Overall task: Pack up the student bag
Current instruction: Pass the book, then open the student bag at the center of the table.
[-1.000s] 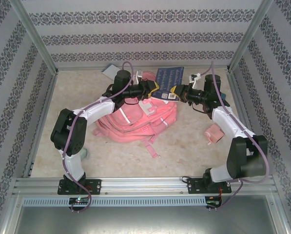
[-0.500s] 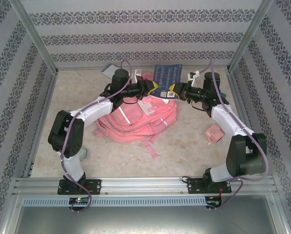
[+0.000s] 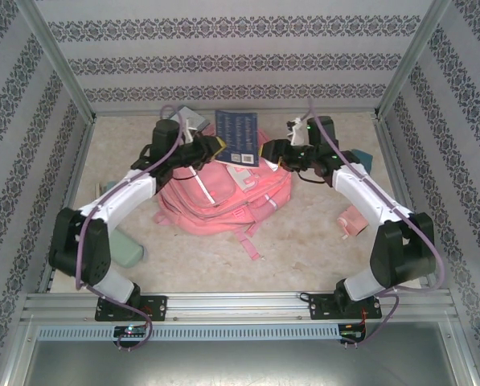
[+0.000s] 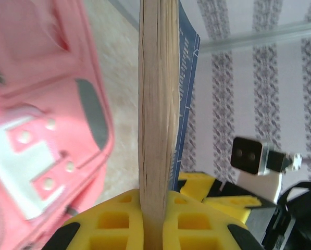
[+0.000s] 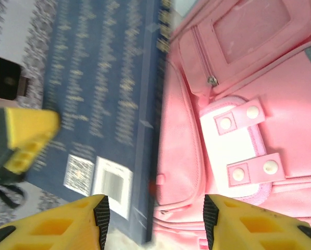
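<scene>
Student bag point(image 3: 223, 201) lies flat in the middle of the surface point(image 3: 320, 233). It is pink, with a pale stripe, a white patch and loose straps. Its far edge is partly hidden by the blue book point(image 3: 238, 137). Left pincer point(image 4: 155, 205) is clamped on that book's page edge; right pincer point(image 5: 153, 208) stands apart beside it.

A dark blue book point(image 3: 238, 137) tilts on edge at 12 o'clock of the beige table point(image 3: 304, 233). A flat grey item point(image 3: 190, 121) lies at 11 o'clock, a teal thing point(image 3: 365, 158) at 2 o'clock, a small pink object point(image 3: 354, 220) at 4 o'clock and a pale green one point(image 3: 129, 249) at 8 o'clock.
</scene>
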